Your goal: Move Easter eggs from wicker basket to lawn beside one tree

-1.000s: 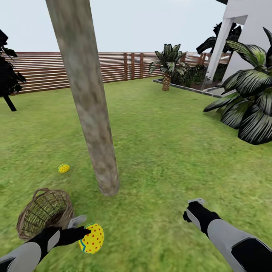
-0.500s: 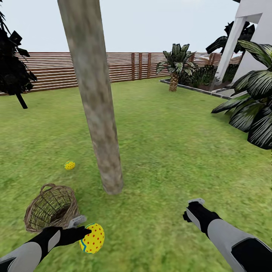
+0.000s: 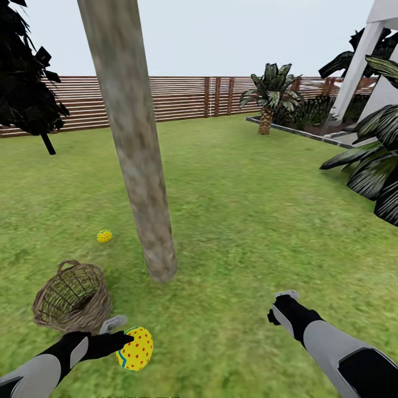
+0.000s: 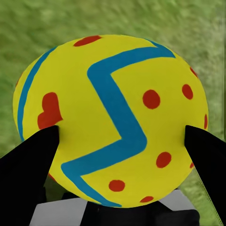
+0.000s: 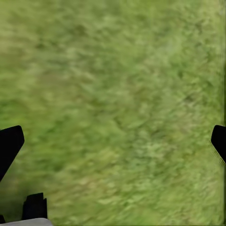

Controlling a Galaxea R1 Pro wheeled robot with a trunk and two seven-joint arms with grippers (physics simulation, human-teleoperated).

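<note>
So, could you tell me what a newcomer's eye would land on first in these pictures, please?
Probably the bright yellow egg with red dots and a blue zigzag band, clamped in the left gripper above the short green lawn. Next comes the thick grey-brown mottled tree trunk rising just ahead. To its left lie a tipped brown woven wicker basket and a second small yellow dotted egg on the grass.

1. A brown slatted fence (image 3: pixel 182 98) runs across the far side under a pale, even sky;
2. a white house (image 3: pixel 381 55) stands at right, fronted by a small palm (image 3: pixel 269 91) and broad-leaved plants (image 3: pixel 376 166);
3. a dark tree (image 3: pixel 27 83) rises at left.
</note>
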